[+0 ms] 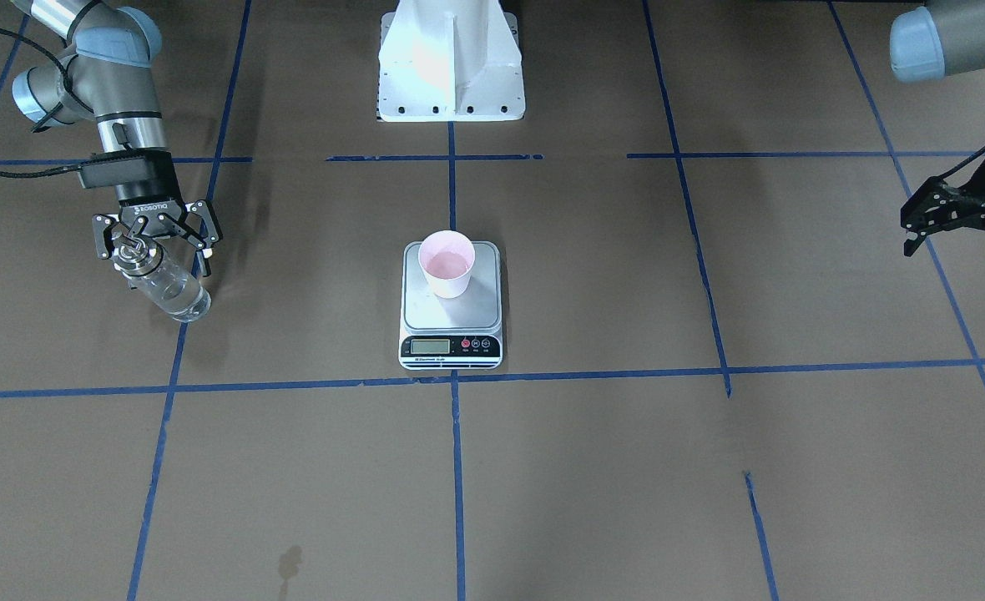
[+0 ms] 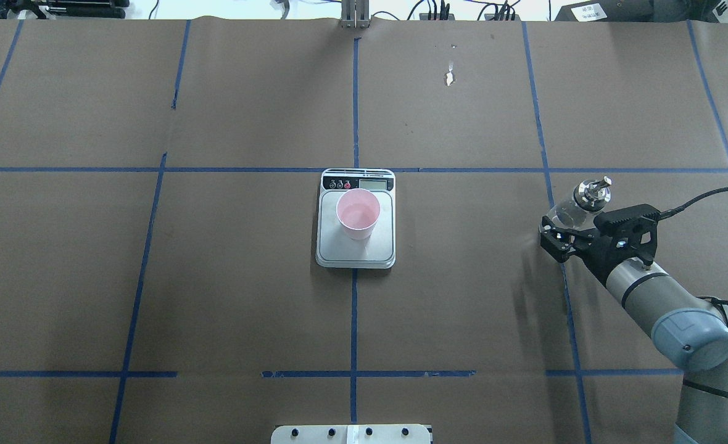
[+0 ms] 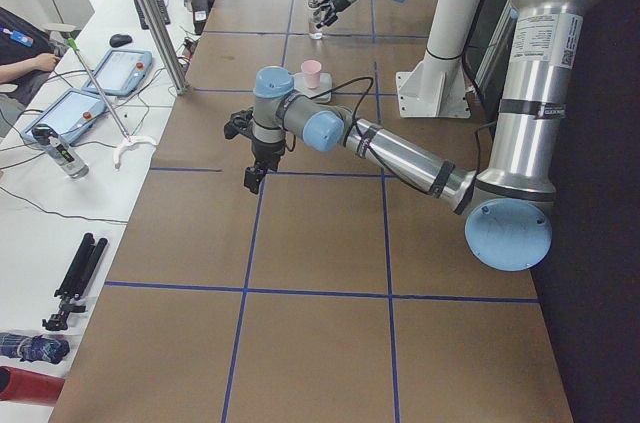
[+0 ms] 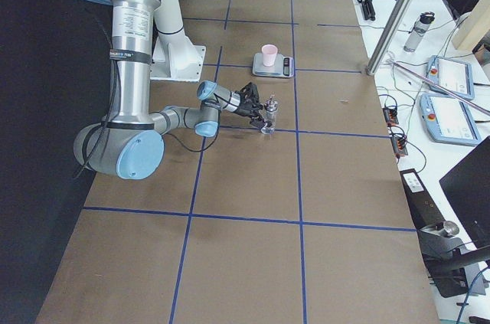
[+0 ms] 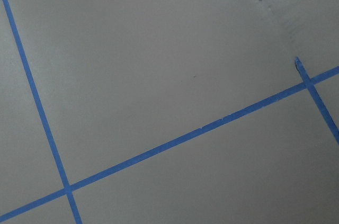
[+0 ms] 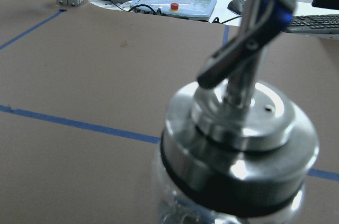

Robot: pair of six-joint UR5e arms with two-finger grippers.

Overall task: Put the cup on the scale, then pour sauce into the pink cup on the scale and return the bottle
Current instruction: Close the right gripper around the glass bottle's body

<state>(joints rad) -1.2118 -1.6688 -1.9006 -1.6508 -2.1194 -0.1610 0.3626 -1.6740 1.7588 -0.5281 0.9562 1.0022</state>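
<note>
Front-facing, right arm: at the view's left, wrist bent down, the right gripper level with the top of the bottle.
Front-facing, right gripper's state: fingers spread wider than the bottle, one pad plainly off the glass.
Front-facing, bottle: on the table, beside a blue tape line, well apart from the scale.
Front-facing, cup: upright on the scale's platform, inside its edges.
Front-facing, left arm: at the view's right edge, the left gripper hung above the table with its fingers wide apart.
Overhead, right arm: reached in from the lower right, forearm slanting up and left. The bottle's silver top showed just past the gripper.
Left side view, left arm: the near arm lay stretched low over the table, wrist turned down, gripper pointing at the surface and clear of it.
Right side view, right arm: the near arm had its elbow low and forearm almost level. The gripper was at the bottle, which stood upright.
Left wrist view: only brown table cover crossed by tape lines.
Right wrist view: the bottle's collar and spout loomed close. The fingers were out of frame, so this view did not show the grip.
</note>
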